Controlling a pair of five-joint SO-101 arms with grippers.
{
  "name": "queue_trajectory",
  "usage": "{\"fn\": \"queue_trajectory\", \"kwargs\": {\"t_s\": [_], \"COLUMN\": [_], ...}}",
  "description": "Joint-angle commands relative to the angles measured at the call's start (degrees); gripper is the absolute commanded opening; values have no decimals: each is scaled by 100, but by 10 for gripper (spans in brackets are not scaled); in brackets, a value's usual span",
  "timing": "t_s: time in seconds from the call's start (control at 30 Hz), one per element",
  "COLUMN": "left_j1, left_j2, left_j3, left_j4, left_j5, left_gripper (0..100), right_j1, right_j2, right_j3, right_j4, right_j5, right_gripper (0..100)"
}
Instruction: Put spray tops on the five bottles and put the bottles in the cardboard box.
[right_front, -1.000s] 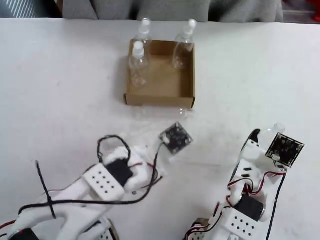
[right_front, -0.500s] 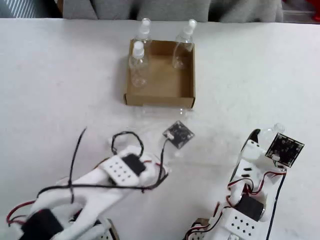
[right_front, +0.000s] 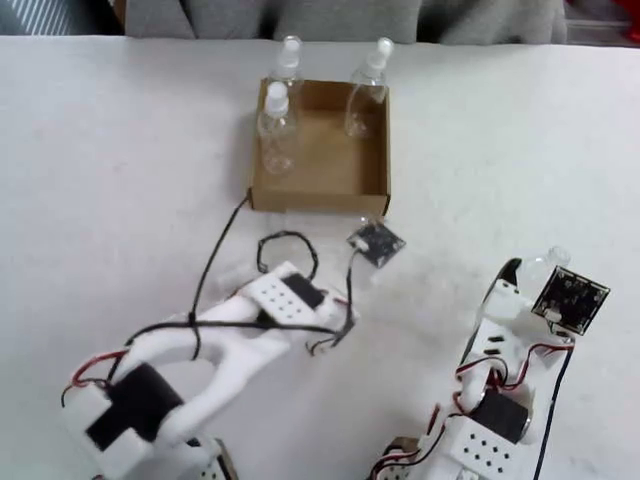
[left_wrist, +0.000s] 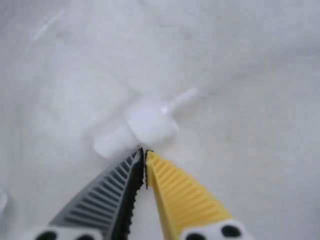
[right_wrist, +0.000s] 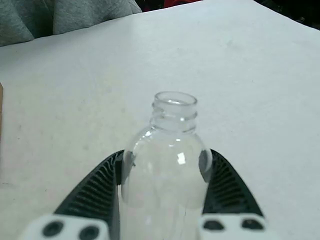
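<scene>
One spray top (left_wrist: 150, 124) at closed left claw (left_wrist: 145, 153), right claw (right_wrist: 164, 159) gripping bottle (right_wrist: 173, 112)

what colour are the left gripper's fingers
The left gripper has one grey finger and one yellow; left wrist view shows it best.

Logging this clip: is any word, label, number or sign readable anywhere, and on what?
None can be read. The cardboard box, the capped bottles at it, the open bottle and the spray top on the table show no print.
</scene>
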Motion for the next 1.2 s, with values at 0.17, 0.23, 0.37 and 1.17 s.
{"fn": "queue_trajectory", "kwargs": {"t_s": [0.17,0.23,0.37,1.17], "left_j1": [-875,-848,-822,-233], "left_j2": [822,716,312,-1015], "left_j3": [-1292,-1213,-1169,484], "left_j4": [44,26,0,-1899], "left_j5": [738,756,765,4501], "left_gripper": [24,24,24,229], "right_j1": [22,22,22,22], "right_j2": [-92,-92,-84,-66], "right_j3": [79,79,79,79], "right_j4": [22,22,22,22], "right_j5": [-35,-35,-35,-26], "right_gripper": [40,40,40,40]}}
